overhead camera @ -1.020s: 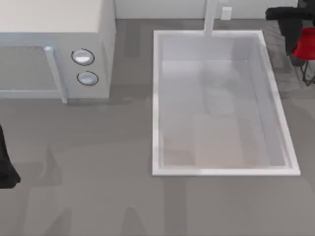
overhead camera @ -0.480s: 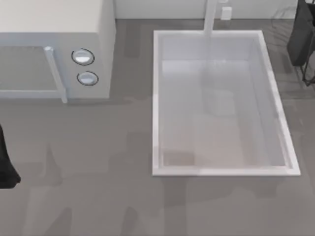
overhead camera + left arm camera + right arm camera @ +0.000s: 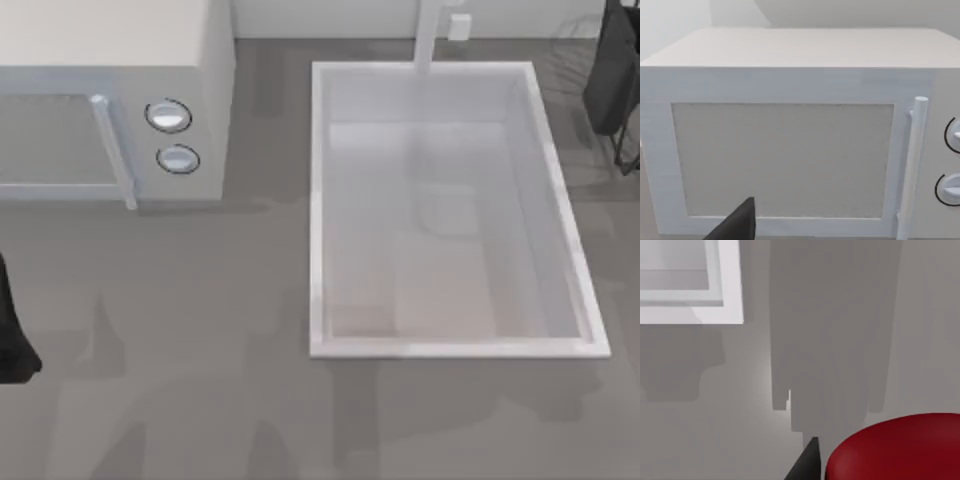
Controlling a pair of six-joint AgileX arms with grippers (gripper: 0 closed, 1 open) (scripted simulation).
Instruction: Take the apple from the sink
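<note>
- Counter (image 3: 200, 330): grey, carrying microwave (image 3: 110, 110) at left and sink (image 3: 318, 250) at right.
- Sink: white rim, pale basin, faucet post (image 3: 428, 35) at far edge.
- Right arm (image 3: 612, 70) out of top view, beyond sink's front right corner.
- Left arm (image 3: 12, 330) parked at left edge; grip state: cannot tell.
- Right gripper (image 3: 840, 465) clamped around apple (image 3: 900, 450), raised above counter, outside sink.

A white microwave (image 3: 110, 90) sits at my table's (image 3: 200, 400) far left, its two round knobs (image 3: 168, 116) on the right of its front.
</note>
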